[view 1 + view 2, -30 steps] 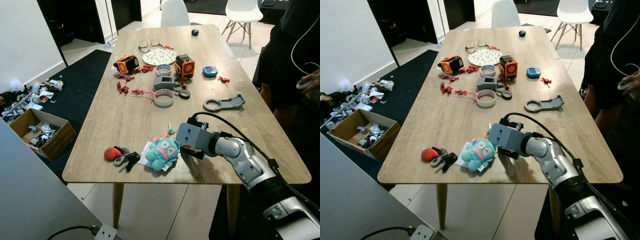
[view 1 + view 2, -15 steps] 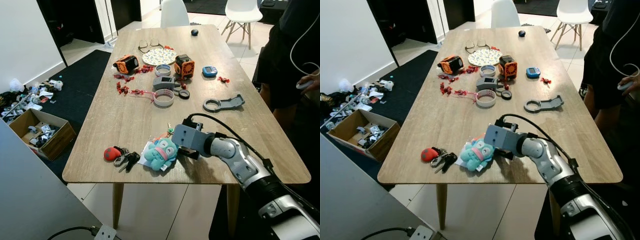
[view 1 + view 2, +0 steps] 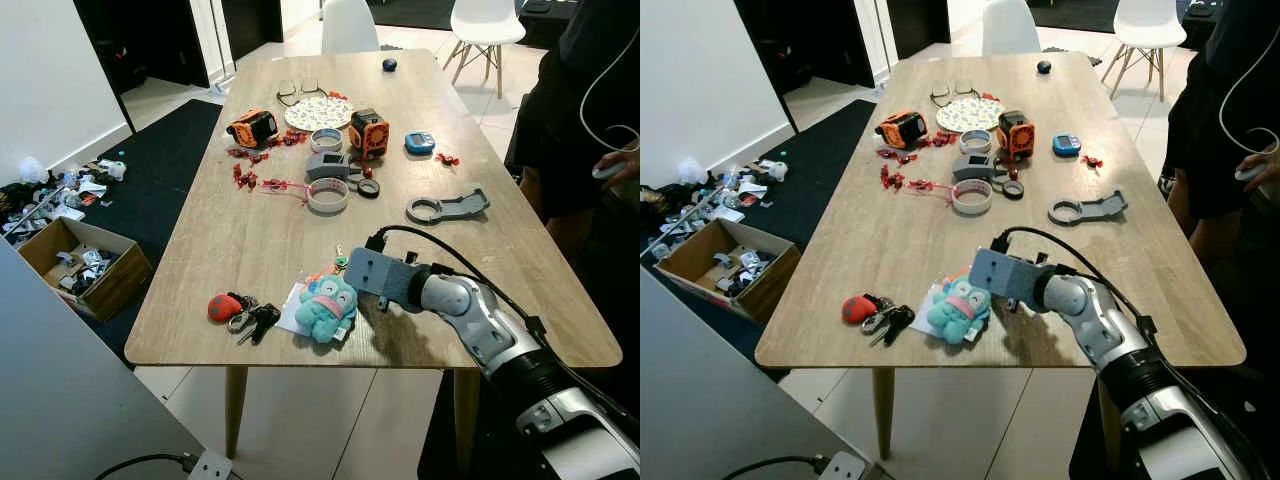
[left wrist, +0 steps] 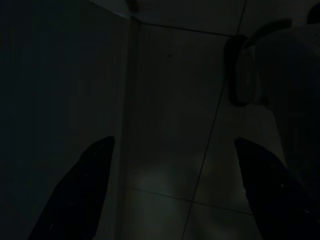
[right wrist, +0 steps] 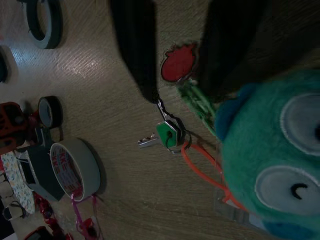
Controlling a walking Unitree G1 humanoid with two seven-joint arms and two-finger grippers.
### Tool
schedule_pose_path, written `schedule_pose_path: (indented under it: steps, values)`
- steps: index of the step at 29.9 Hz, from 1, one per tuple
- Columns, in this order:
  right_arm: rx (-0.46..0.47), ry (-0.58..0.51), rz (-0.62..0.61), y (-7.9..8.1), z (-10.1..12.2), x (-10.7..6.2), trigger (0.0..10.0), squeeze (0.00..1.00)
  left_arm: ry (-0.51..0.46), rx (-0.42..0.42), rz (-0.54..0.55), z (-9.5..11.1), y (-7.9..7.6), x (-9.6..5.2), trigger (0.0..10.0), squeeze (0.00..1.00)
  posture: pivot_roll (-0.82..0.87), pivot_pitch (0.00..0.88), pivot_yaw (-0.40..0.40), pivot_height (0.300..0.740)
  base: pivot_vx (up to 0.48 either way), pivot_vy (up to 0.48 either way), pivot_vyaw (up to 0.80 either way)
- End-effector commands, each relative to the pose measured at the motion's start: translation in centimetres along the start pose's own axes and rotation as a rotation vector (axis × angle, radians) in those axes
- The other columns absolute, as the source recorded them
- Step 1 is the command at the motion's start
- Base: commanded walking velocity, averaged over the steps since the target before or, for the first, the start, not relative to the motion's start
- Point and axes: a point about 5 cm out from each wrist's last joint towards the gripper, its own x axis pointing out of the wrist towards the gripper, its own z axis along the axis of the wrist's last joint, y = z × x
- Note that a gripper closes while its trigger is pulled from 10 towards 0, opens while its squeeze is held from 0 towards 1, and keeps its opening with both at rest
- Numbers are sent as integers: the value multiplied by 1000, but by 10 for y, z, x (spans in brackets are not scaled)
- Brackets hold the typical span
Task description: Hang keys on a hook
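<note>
A key bunch lies near the table's front edge, made up of a teal plush (image 3: 327,308), a green key (image 5: 169,134), an orange cord and a small red charm (image 5: 179,62). My right gripper (image 5: 177,85) rests low on the table just right of the plush (image 3: 960,308). Its two black fingers (image 5: 135,55) are closed in on either side of the red charm. A second bunch with a red fob and dark keys (image 3: 240,312) lies left of the plush. My left gripper (image 4: 175,190) hangs idle in the dark with its fingers wide apart.
Further back on the wooden table (image 3: 250,230) lie tape rolls (image 3: 327,194), a grey bracket (image 3: 447,207), two orange devices (image 3: 368,132), a plate and glasses. A person (image 3: 580,110) stands at the right edge. A cardboard box (image 3: 80,265) sits on the floor at the left.
My right gripper pushed left toward the plush, then stayed about still. The plush turned and shifted a little with it.
</note>
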Motion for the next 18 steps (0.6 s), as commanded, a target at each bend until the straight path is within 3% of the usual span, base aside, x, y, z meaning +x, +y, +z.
schedule_pose_path:
  steps: [1,18]
  values:
    - [-4,-5,5,1,1,3,0,0,16,-10,-14,-7,-5,0,10000,0,-109,87,47,740,0,0,0]
    - [-16,-13,12,4,2,3,0,0,13,1,-17,-5,-6,0,10000,0,-119,79,44,740,0,0,0]
